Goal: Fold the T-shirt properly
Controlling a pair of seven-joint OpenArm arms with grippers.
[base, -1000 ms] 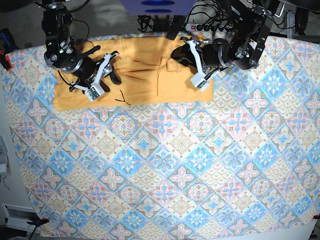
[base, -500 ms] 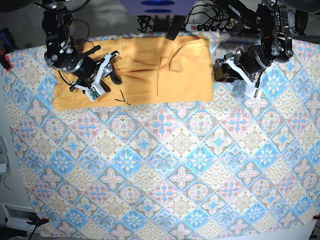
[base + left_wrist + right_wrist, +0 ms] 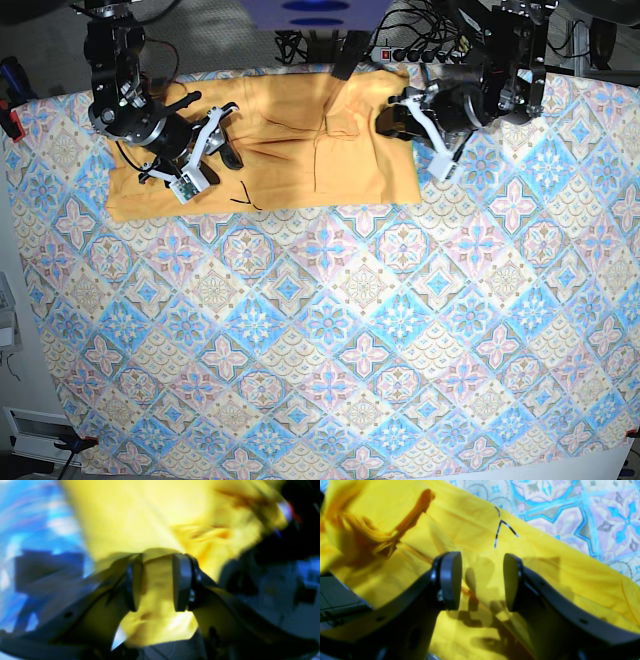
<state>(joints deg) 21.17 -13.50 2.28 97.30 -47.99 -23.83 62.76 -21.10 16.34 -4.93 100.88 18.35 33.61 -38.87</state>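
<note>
The patterned tablecloth (image 3: 330, 340) takes up nearly everything, and the T-shirt (image 3: 290, 150) lies along its far edge as a wide, already doubled band, well clear of the cloth's near half. I'll place the rest against that shirt.

Over the shirt's one end, the right arm sits much as it did a second ago: the right gripper (image 3: 482, 581) hovers low above the cloth with its jaws spread and only bare fabric between them, nothing pinched. Just past its fingertips the small black squiggle (image 3: 501, 530) shows, close to the shirt's near hem.

The change is all at the other end. The left arm was over the shirt a second ago, swung off onto the tablecloth beside it, and is now back at that edge. The left gripper (image 3: 157, 582) has its pads part-way apart with yellow cloth showing between them, but the wrist view is smeared by motion, so I cannot tell whether it is pinching the fabric or merely hanging above it.

Near the shirt's middle a bunched ridge of cloth (image 3: 335, 125) has risen at the far edge. To my eye that end is being reworked, so the fold looks unfinished.
</note>
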